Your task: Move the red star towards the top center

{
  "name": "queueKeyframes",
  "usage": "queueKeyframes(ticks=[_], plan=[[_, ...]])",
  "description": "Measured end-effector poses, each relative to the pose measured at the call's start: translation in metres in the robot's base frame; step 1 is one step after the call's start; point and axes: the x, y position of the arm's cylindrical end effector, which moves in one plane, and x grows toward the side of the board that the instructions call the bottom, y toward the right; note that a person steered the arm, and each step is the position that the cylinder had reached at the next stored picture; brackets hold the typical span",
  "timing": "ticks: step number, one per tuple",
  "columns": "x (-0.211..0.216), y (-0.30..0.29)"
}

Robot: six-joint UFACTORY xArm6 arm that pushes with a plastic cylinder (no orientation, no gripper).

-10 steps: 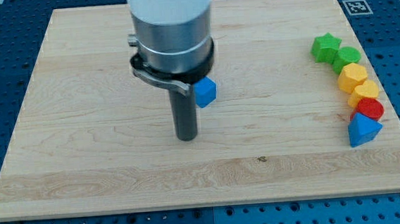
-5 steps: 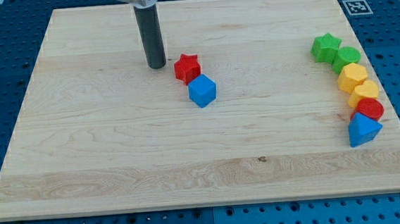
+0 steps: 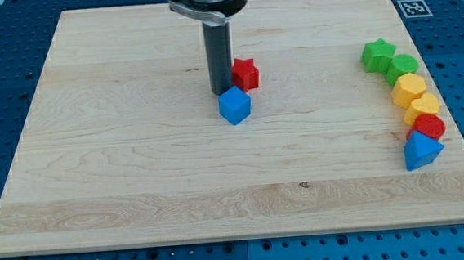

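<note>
So the arm comes in from the top of the frame, a bit left of center, and the dark rod hangs straight down, pretty much vertical. My tip (image 3: 220, 91) sits on the wooden board (image 3: 121, 179) right at the left edge of the red star (image 3: 246, 73), touching it or as good as touching. There's no pincer on this rig, just the plain rod, so nothing is being held, only nudged.

The red star is in the upper middle of the frame, slightly right of center and well below the board's top edge. It lies flat; it's a stubby little thing with no real long axis, and I can't tell which way its points face because the rod hides its left side.

Just below my tip is the blue cube (image 3: 234, 106), sitting close under the star's lower left. It's near enough to the rod that they look like they touch, can't say for sure.

Over on the right side of the frame, well apart from all this, there's a curved line of blocks running top to bottom: green star (image 3: 378, 54), a green rounded block (image 3: 403, 68), two yellow blocks (image 3: 410, 88) (image 3: 424, 107), a red round block (image 3: 430, 126) and a blue triangular block (image 3: 421, 150). Each one touches its neighbour.

A small black-and-white marker tag (image 3: 411, 7) sits at the board's upper right corner.
</note>
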Motion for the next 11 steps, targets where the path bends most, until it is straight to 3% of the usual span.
queueKeyframes(ticks=[2, 3, 6, 7, 9, 11], plan=[[-0.053, 0.026], [-0.06, 0.037], [0.003, 0.065], [0.003, 0.095], [-0.04, 0.112], [-0.031, 0.111]])
